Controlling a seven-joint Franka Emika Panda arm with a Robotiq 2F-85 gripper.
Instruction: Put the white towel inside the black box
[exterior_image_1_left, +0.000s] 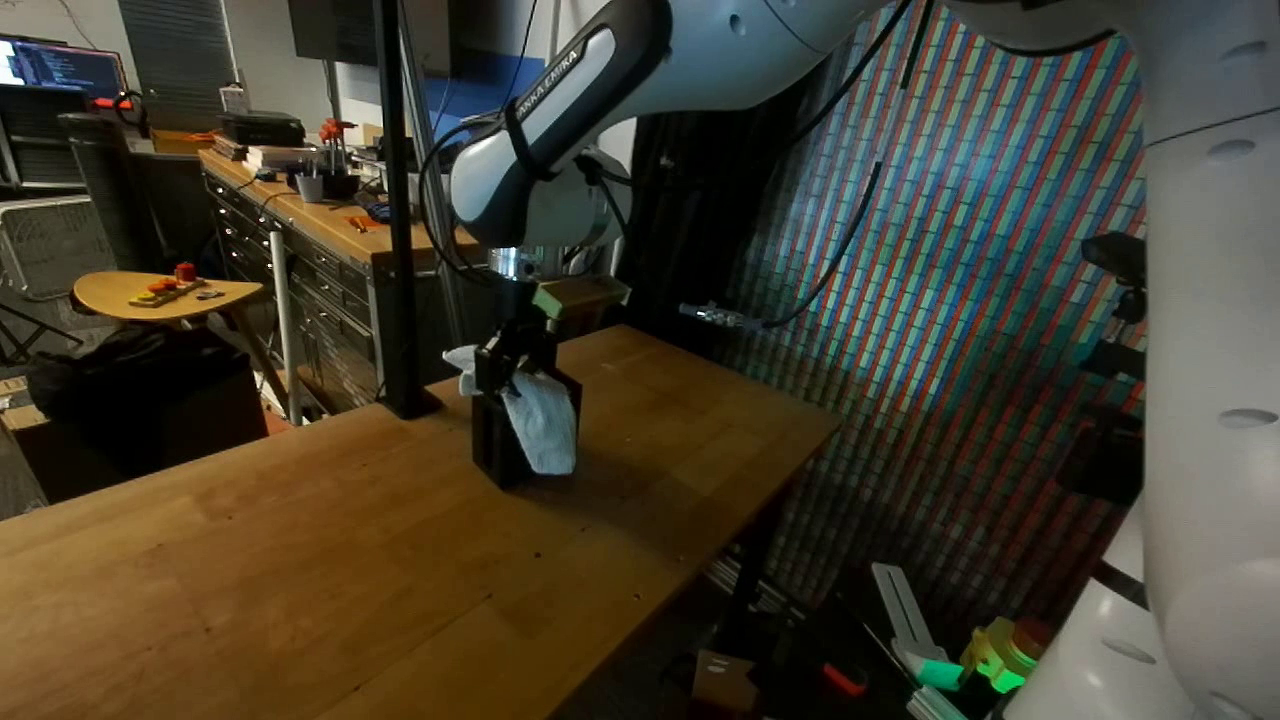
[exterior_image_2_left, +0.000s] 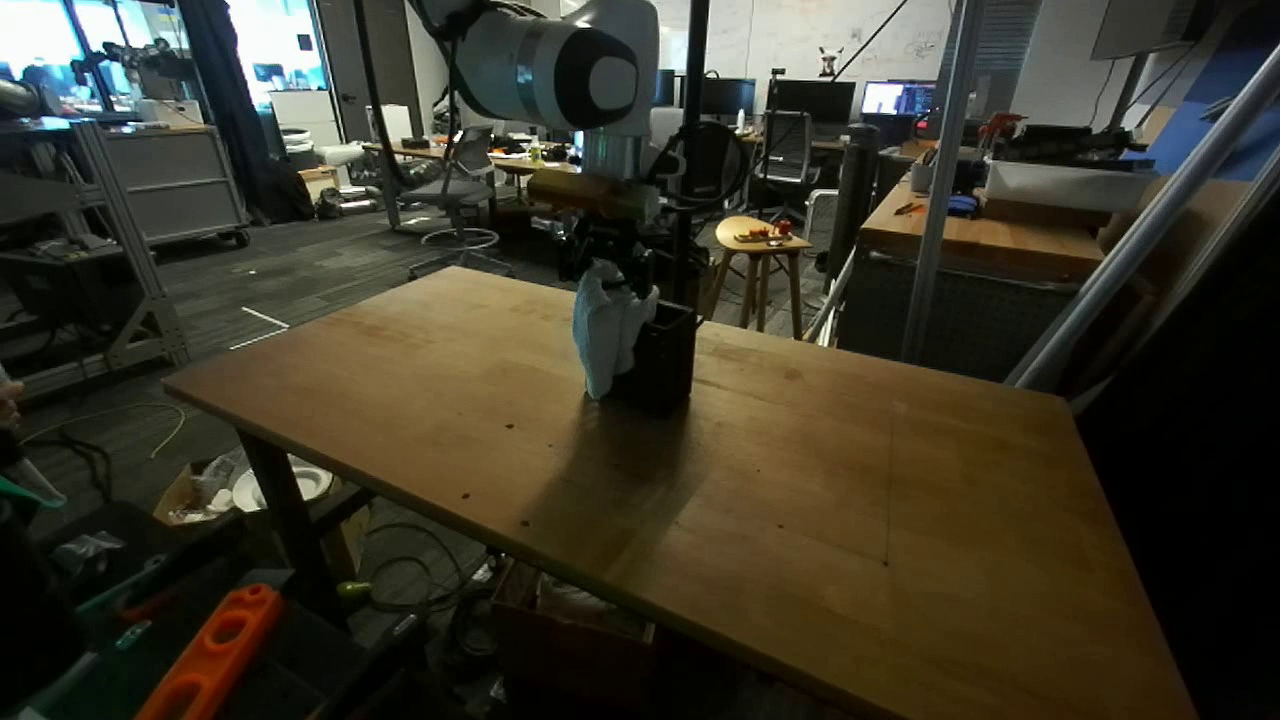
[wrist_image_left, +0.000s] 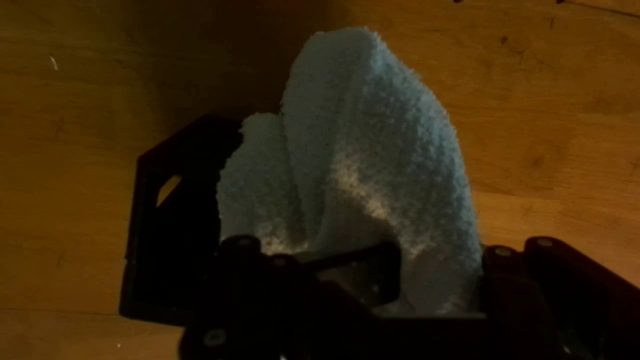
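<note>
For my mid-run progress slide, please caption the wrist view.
White towel held in the end effector, partly hiding the black box on the wooden table.

A towel and gripper partly hide a black box.
In the wrist view, the towel and gripper block the right part of the box, its inside is too dark to make out, and the gripper's fingers are dark shapes cut off by the bottom edge. In both exterior views, the towel covers part of the box's outer wall, the robot arm is cropped by the top edge, and the table is cut off at the bottom. In an exterior view, a monitor is sliced by the left edge, its writing too small to read; coloured pieces on a stool are too tiny to identify.
</note>
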